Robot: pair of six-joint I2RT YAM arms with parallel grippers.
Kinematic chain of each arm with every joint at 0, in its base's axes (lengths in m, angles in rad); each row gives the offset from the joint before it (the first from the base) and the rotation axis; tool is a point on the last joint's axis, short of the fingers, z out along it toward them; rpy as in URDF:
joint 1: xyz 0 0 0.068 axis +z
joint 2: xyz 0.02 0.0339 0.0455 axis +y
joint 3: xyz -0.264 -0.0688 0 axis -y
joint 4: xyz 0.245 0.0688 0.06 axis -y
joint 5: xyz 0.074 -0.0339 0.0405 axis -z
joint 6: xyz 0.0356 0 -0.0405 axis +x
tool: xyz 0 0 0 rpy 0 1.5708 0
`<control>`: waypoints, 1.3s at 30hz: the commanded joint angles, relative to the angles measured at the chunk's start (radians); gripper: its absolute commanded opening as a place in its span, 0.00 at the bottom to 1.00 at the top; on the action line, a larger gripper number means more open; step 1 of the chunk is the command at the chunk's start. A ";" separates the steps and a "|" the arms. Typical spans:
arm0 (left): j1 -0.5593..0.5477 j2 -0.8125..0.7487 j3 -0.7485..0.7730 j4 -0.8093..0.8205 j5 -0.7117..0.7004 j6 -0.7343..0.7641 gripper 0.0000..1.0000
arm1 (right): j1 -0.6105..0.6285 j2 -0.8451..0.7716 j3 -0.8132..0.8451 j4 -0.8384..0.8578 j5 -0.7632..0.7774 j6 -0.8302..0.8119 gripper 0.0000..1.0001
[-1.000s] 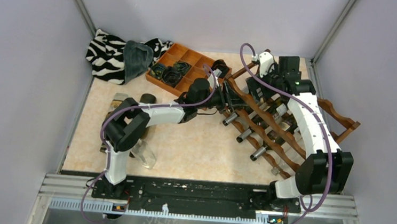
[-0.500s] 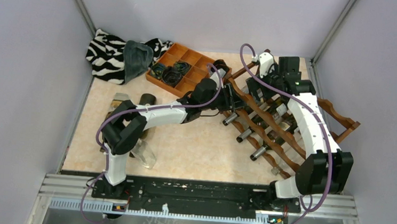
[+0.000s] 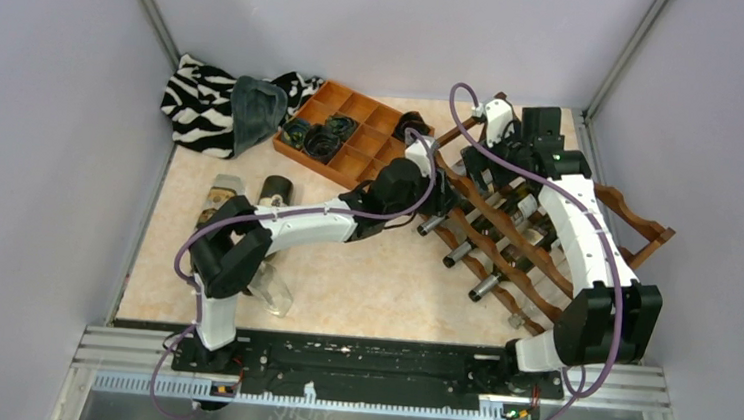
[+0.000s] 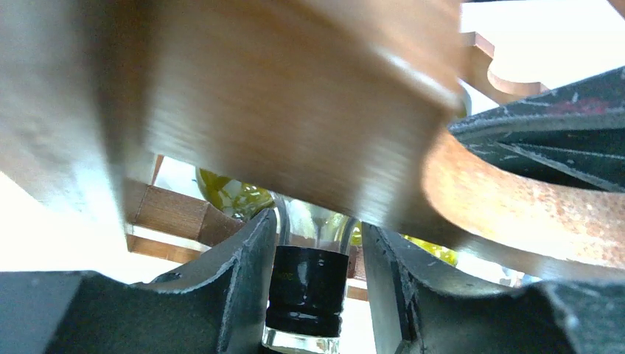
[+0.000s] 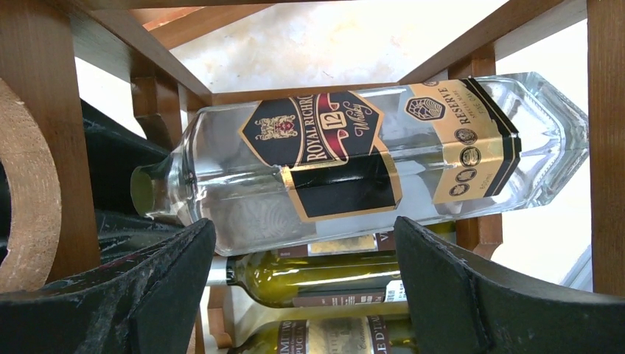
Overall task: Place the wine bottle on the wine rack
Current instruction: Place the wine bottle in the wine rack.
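Left tool (image 4: 317, 228) straddles wine bottle (image 4: 306, 299) cap, we cannot tell if clamped | right tool (image 5: 304, 225) gaping, empty | bottle lies in wine rack (image 3: 638, 219) | step: seating it; next we'd release, back out straight.

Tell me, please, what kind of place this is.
Probably a robot test cell: plain pale lavender-grey walls enclose a small table, two robot arms are bolted at its near edge, and a wine rack holds bottles.

clear whisky bottle (image 5: 354, 162) lies on its side across the wine rack (image 5: 29, 96), black-and-gold label facing the camera. right gripper (image 5: 302, 273) is spread wide, one dark finger in each lower corner. green bottles (image 5: 317, 279) lie just below.
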 commanded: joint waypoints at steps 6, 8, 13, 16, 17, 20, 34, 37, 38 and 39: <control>-0.053 -0.049 -0.050 0.118 -0.164 0.304 0.56 | 0.019 -0.051 -0.013 -0.014 -0.065 0.029 0.90; -0.059 -0.055 -0.075 0.179 -0.181 0.346 0.58 | 0.013 -0.059 -0.013 -0.015 -0.069 0.031 0.90; -0.061 -0.081 -0.104 0.225 -0.189 0.380 0.62 | -0.002 -0.084 -0.009 -0.019 -0.086 0.032 0.90; -0.063 -0.110 -0.113 0.232 -0.175 0.393 0.65 | -0.005 -0.099 -0.010 -0.021 -0.096 0.031 0.91; -0.064 -0.119 -0.113 0.230 -0.172 0.398 0.66 | -0.006 -0.101 -0.010 -0.021 -0.099 0.031 0.91; -0.065 -0.140 -0.114 0.216 -0.161 0.399 0.67 | -0.010 -0.111 -0.010 -0.026 -0.111 0.028 0.91; -0.068 -0.296 -0.164 0.013 -0.034 0.337 0.58 | -0.049 -0.202 -0.026 -0.046 -0.185 0.029 0.91; -0.068 -0.339 -0.172 -0.072 -0.026 0.333 0.53 | -0.065 -0.245 -0.034 -0.044 -0.203 0.036 0.91; -0.068 -0.353 -0.177 -0.099 -0.026 0.333 0.51 | -0.070 -0.260 -0.035 -0.045 -0.212 0.036 0.91; -0.068 -0.366 -0.183 -0.127 -0.027 0.333 0.49 | -0.078 -0.281 -0.035 -0.051 -0.222 0.036 0.91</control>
